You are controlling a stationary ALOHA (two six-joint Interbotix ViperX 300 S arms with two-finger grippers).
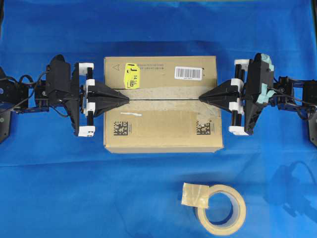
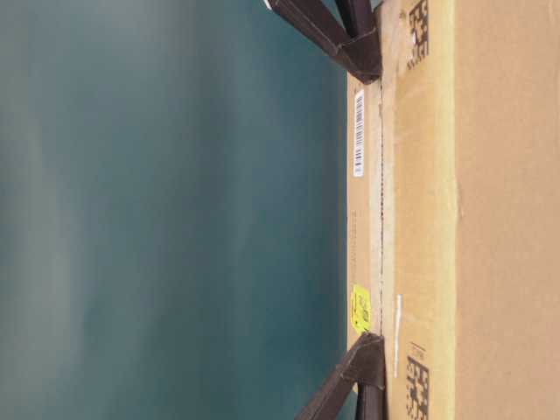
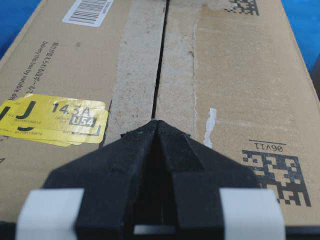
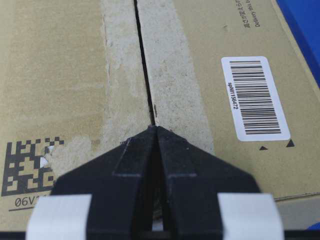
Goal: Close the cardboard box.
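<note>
The cardboard box (image 1: 163, 126) lies in the middle of the blue cloth with its two top flaps folded flat, meeting along a narrow dark seam (image 1: 163, 99). A yellow sticker (image 1: 132, 74) and a white barcode label (image 1: 188, 73) sit on the far flap. My left gripper (image 1: 128, 99) is shut, its tips resting over the seam at the box's left end (image 3: 156, 121). My right gripper (image 1: 200, 98) is slightly open, tips on the seam at the right end (image 4: 155, 128). Neither holds anything. The table-level view shows both tips against the box top (image 2: 420, 210).
A roll of beige tape (image 1: 220, 208) with a loose folded end lies on the cloth in front of the box, to the right. Blue cloth (image 1: 59, 188) covers the table all round.
</note>
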